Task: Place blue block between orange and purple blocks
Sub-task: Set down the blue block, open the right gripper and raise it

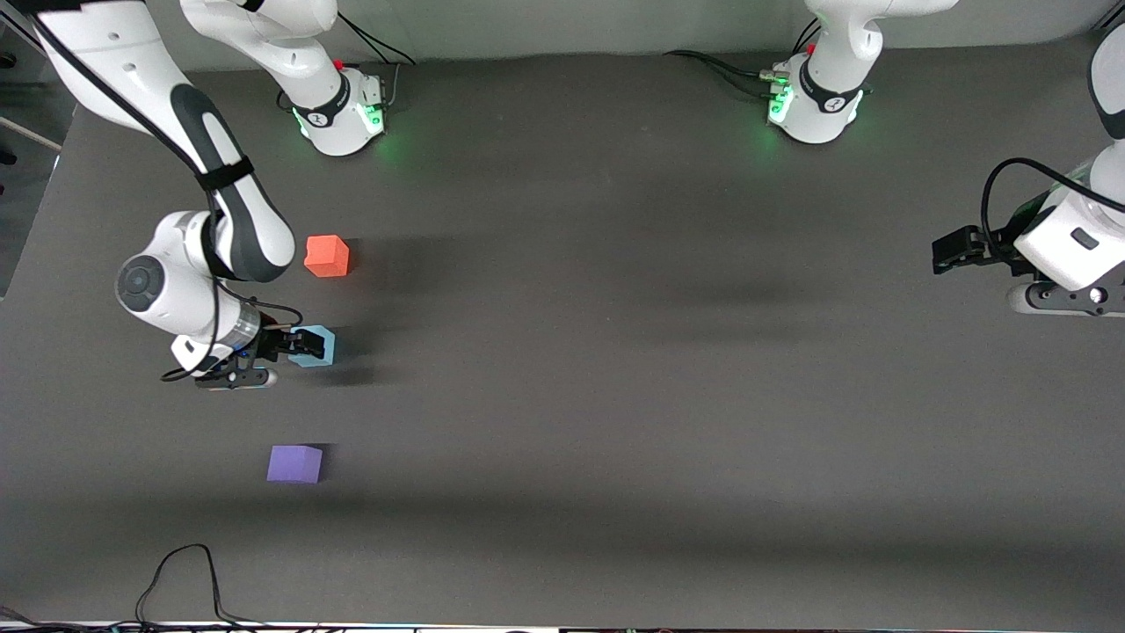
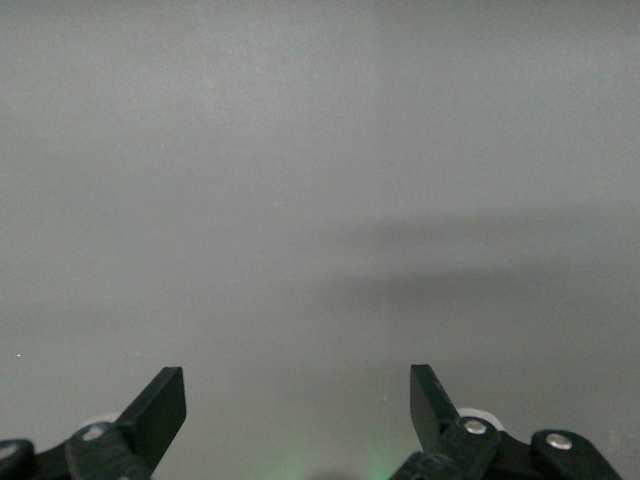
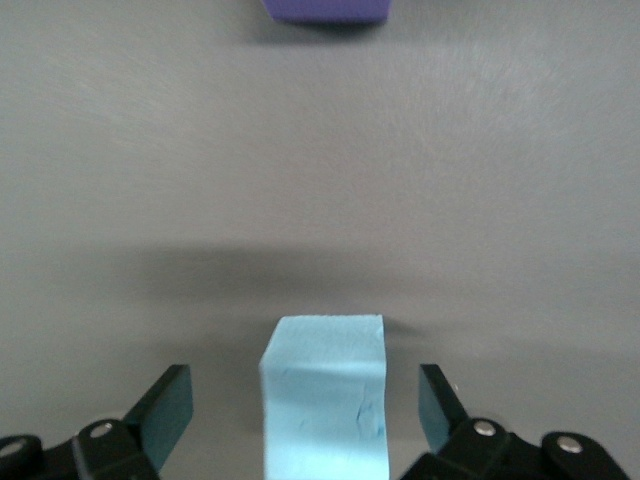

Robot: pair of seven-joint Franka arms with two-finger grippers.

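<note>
Right gripper (image 3: pixel 300 410) stands released astride the blue block (image 1: pixel 313 345) — between orange block (image 1: pixel 327 256) and purple block (image 1: pixel 294 463) — a crooked retreat could nudge it; the spread left gripper (image 2: pixel 298 410) waits.

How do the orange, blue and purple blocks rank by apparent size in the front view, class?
1. purple block, slightly largest, but nearest the camera
2. orange block, about alike, so unsure
3. blue block, looks smallest only because the open right gripper partly hides it

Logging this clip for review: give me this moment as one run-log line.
right gripper: open, astride blue block | blue block: on table between orange block and purple block | left gripper: open, waiting at its table end
</note>
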